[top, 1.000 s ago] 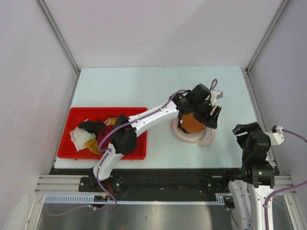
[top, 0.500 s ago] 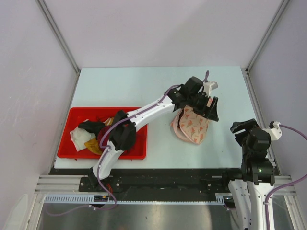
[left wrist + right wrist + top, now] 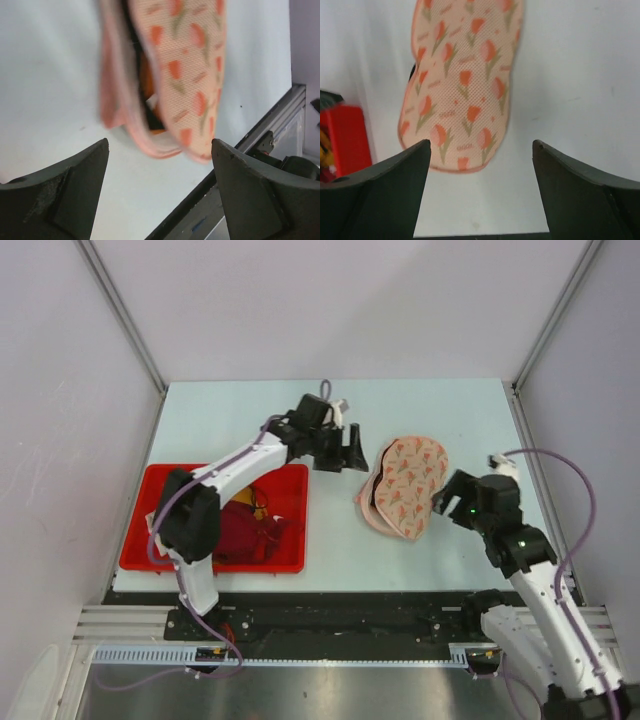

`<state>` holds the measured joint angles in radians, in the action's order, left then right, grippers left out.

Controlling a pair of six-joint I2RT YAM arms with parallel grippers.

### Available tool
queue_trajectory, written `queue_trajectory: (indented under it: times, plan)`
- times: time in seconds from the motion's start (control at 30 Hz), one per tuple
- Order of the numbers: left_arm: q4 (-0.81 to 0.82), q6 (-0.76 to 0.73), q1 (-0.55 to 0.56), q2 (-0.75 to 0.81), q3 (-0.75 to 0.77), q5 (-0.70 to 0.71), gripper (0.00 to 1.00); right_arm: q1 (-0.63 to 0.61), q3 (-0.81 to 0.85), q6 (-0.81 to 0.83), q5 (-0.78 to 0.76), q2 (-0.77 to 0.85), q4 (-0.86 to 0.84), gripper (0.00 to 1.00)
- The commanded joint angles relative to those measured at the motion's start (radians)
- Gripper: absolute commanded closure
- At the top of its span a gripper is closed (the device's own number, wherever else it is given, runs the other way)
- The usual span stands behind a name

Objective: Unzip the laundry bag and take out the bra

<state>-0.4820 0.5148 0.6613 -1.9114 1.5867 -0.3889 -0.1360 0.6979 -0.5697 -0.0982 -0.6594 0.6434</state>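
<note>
"Pink-beige fabric with an orange print: is that the laundry bag (image 3: 405, 488)? Give its position."

"Confirmed. In the overhead view it lies on the pale table (image 3: 250, 420), right of centre in the frame, between the two grippers. It touches neither of them."

"State of the zip?"

"The rim is parted along the bag's left edge. The left wrist view shows a dark gap there, with the orange bra (image 3: 145, 75) inside the bag and a small white label showing in the gap."

"Left gripper (image 3: 356, 452)?"

"Jaws spread wide, with nothing between them. It sits just left of the bag in the overhead frame, fingers pointed at the parted rim."

"Right gripper (image 3: 450, 500)?"

"Also spread wide and empty. It sits near the bag's right edge, lower right of centre. Its wrist camera looks down on the printed top of the bag, which fills the upper middle of that frame."

"Anything else on the table?"

"A red tray (image 3: 140, 540) at the left of the overhead frame, holding a dark red garment (image 3: 240, 535)."
</note>
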Motion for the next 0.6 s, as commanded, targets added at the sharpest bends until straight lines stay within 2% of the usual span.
queue_trajectory:
  times: [0.0,0.07,0.17,0.27,0.4,0.57]
  plan:
    - [0.08,0.059,-0.095,0.199,-0.144,0.001,0.12,-0.311,0.106,0.105,-0.19,-0.13,-0.06,0.13]
    - [0.083,0.064,-0.129,0.25,-0.172,0.01,0.12,-0.521,0.164,0.113,-0.361,-0.261,-0.05,0.12]
    - [0.054,0.056,-0.172,0.261,-0.188,0.012,0.11,-0.71,0.222,0.126,-0.507,-0.435,-0.056,0.09]
    - [0.034,0.051,-0.181,0.255,-0.194,-0.001,0.11,-0.78,0.282,0.136,-0.563,-0.569,-0.079,0.08]
    - [0.049,0.059,-0.181,0.261,-0.223,-0.019,0.11,-0.787,0.314,0.143,-0.584,-0.683,-0.128,0.08]
    - [0.048,0.048,-0.183,0.273,-0.234,-0.019,0.11,-0.78,0.318,0.171,-0.624,-0.77,-0.154,0.16]
